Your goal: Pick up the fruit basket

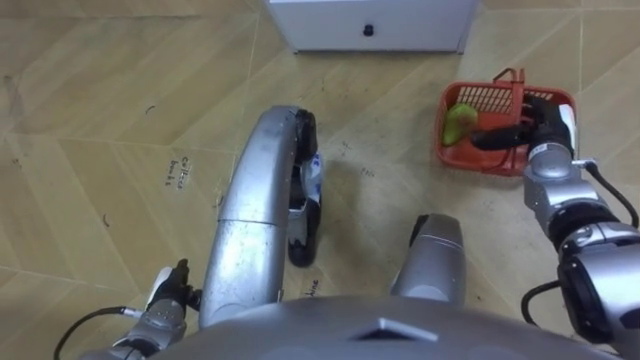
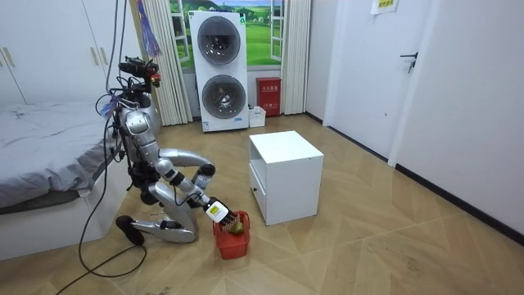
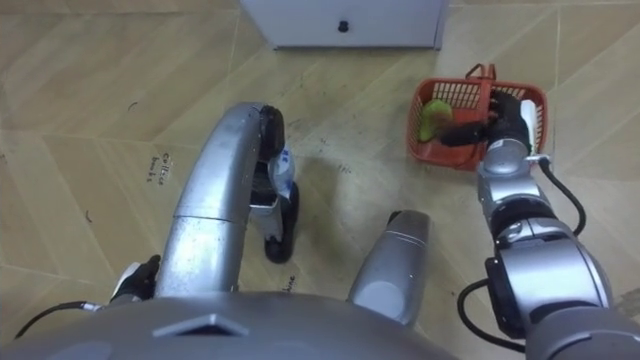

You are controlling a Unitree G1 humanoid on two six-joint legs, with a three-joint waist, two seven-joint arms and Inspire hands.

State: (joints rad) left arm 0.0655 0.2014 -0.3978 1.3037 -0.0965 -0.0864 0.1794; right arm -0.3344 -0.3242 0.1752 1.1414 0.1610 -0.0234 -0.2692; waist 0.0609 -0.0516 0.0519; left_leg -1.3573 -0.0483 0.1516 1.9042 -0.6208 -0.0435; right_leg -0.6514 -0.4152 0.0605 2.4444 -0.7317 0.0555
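- The fruit basket (image 1: 470,158) is a red plastic one with mesh sides. It sits on the wood floor (image 1: 100,120), out in front of the robot and off to its right.
- There's one green fruit (image 1: 460,122) inside, lying against the basket's left wall. The hand covers the rest of the inside, so I can't say what else is in there.
- The basket's handle (image 1: 512,80) arches across the middle with the right hand's fingers around it.
- The right hand (image 1: 535,125) reaches into the basket from the right rim, just beside the fruit. Honestly I can't tell whether it's actually gripping anything.
- The left hand (image 1: 165,298) is down low by the robot's left leg, well apart from the basket. I can't tell whether it's open or closed either.
- The white cabinet (image 1: 370,25) has a small dark knob and stands just past the basket. In the room view the basket is near its lower front corner.
- The room view shows the robot down on the floor, legs folded, between the bed (image 2: 41,147) and that cabinet, with its right arm stretched out to the basket.
- Two front-loading machines (image 2: 221,70) are stacked against the back wall, well apart from everything else.
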